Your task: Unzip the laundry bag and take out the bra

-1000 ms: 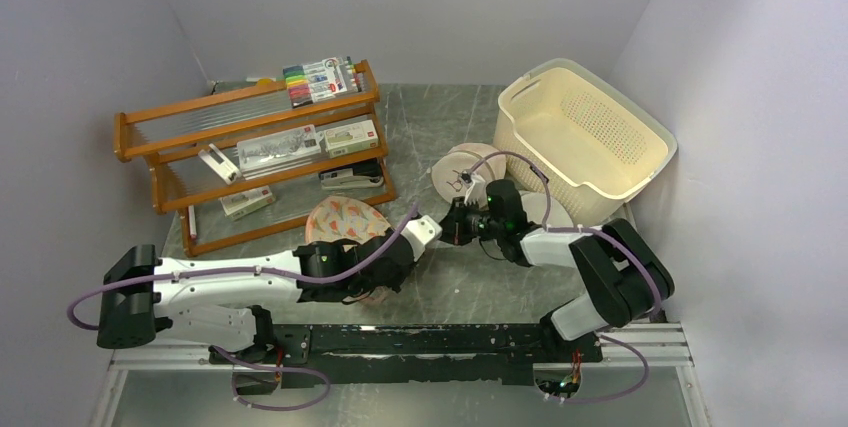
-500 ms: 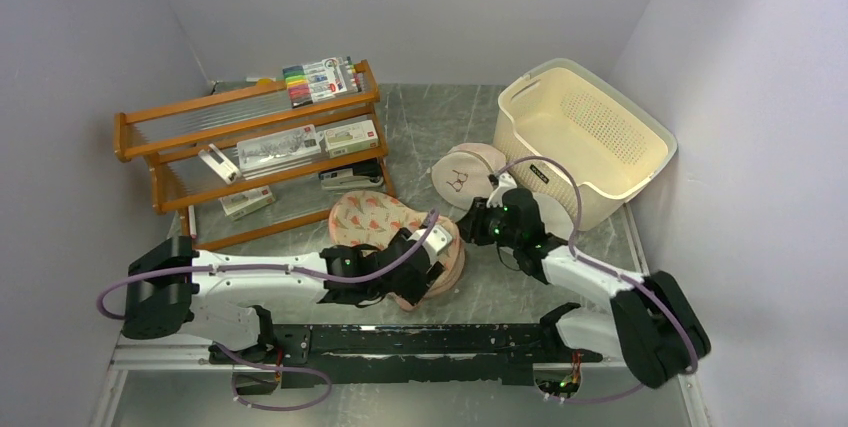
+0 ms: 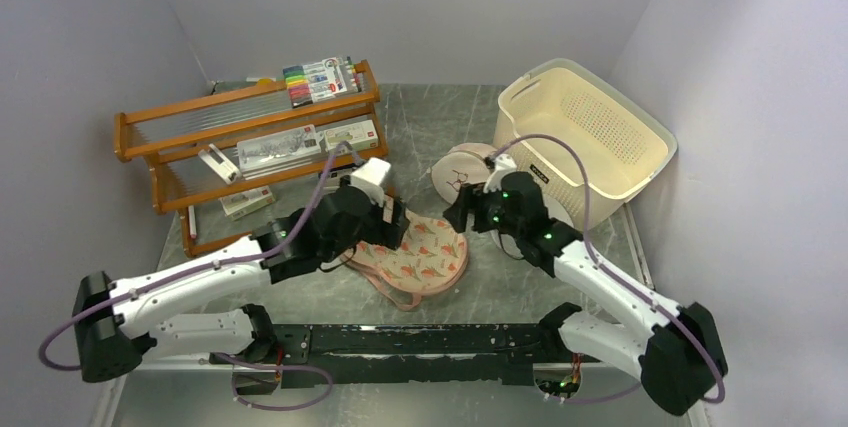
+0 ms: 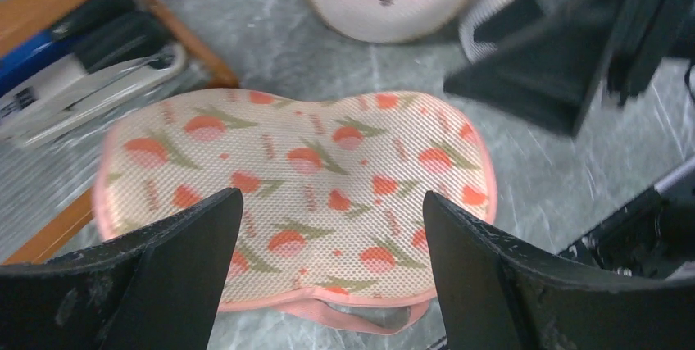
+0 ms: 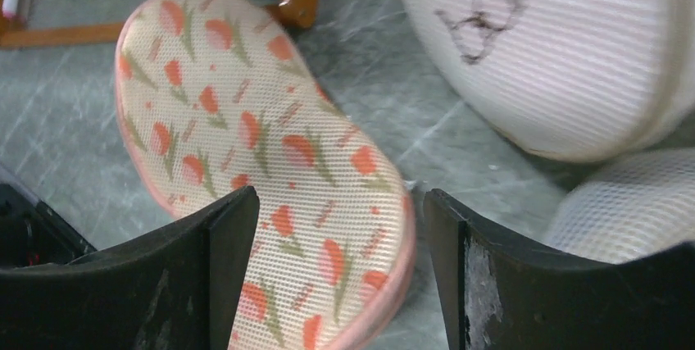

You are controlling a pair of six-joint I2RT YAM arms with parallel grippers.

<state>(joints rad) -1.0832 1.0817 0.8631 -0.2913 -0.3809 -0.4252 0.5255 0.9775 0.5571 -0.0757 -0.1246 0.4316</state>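
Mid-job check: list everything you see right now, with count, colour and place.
flat peach fabric laundry bag with orange flower print: 1, pink edging, table centre, under both grippers
round pale dome bag with black bra drawing: 1, behind the floral bag, next to the basket
white mesh dome bag: 1, partly seen, beside the pale dome bag
cream perforated plastic basket: 1, far right
orange-brown wooden rack: 1, far left, holding stationery
pack of coloured markers: 1, on the rack's top shelf
grey marbled table: 1, under everything
bra: none visible
left gripper: 1, black, open, above the floral bag
right gripper: 1, black, open, above the floral bag's right end
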